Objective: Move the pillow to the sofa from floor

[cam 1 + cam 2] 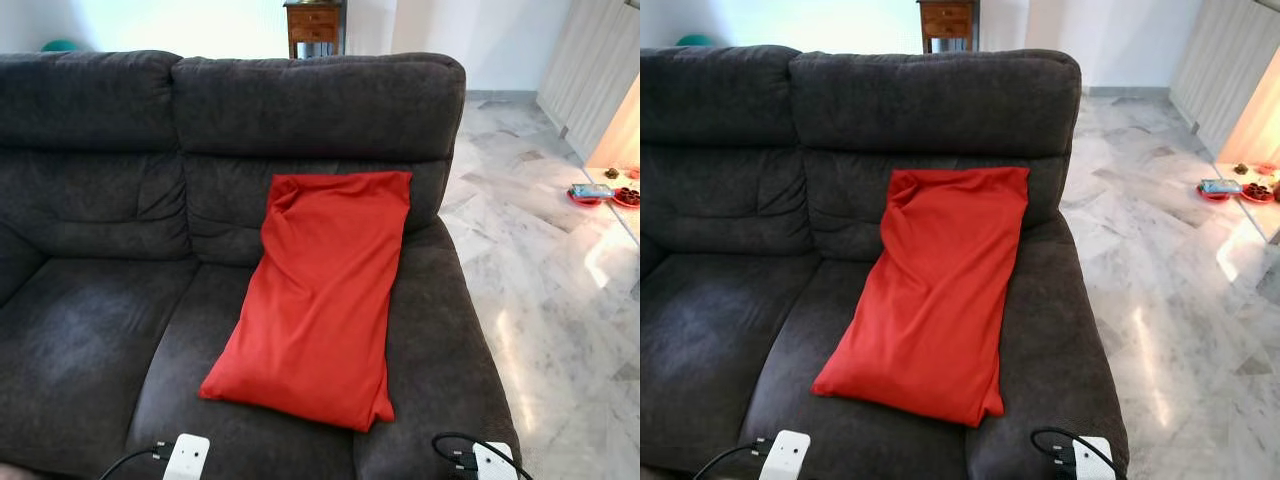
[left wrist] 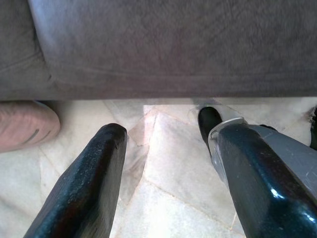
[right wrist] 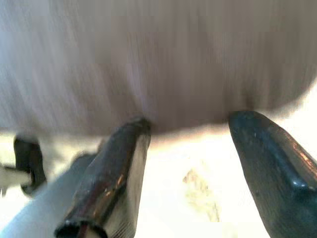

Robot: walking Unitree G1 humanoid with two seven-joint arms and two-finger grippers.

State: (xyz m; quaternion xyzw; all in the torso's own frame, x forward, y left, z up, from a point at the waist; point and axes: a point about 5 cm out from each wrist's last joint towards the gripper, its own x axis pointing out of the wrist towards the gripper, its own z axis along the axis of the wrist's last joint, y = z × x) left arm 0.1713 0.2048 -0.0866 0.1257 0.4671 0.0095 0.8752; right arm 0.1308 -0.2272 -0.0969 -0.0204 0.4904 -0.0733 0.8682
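Open seat cushion [image 1: 90, 350] left of the red pillow [image 1: 318, 300] (propped against the backrest [image 1: 300, 110]). Bare marble floor [image 1: 560, 300] beyond the sofa's right end.

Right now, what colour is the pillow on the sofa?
The pillow is plain red with no pattern, lying on the dark grey sofa; the left eye view shows it best.

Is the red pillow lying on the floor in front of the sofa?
No, the red pillow rests on the dark grey sofa, its top edge leaning against the backrest.
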